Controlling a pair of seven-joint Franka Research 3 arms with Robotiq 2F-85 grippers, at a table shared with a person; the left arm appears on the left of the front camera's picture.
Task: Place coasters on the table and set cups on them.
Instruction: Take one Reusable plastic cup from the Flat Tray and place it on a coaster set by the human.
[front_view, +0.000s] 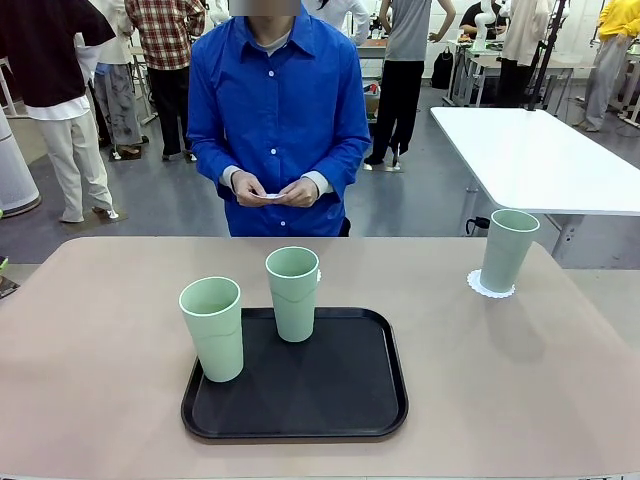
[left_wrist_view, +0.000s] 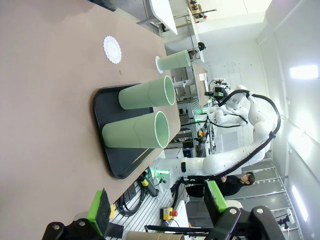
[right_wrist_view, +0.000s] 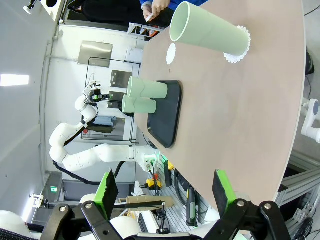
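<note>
Cups: three tall, pale mint-green tapered tumblers, no handles. Two cups (front_view: 212, 328) (front_view: 293, 293) stand upright on the black tray (front_view: 340, 400), by the table's (front_view: 100, 350) near edge. The third cup (front_view: 508, 250) stands on a scalloped white coaster (front_view: 490, 288) near the far right corner. The left wrist view exposes a bare coaster (left_wrist_view: 112, 48) beyond the tray, which a cup largely masks in the front view. Left gripper (left_wrist_view: 157, 197) and right gripper (right_wrist_view: 165, 184): fingers spread, empty.

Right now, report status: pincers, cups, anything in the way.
Open, empty: left pincer, right pincer. One pale mint-green plastic tumbler on lacy white round coaster; two more on black rectangular tray. Nothing blocking.
</note>
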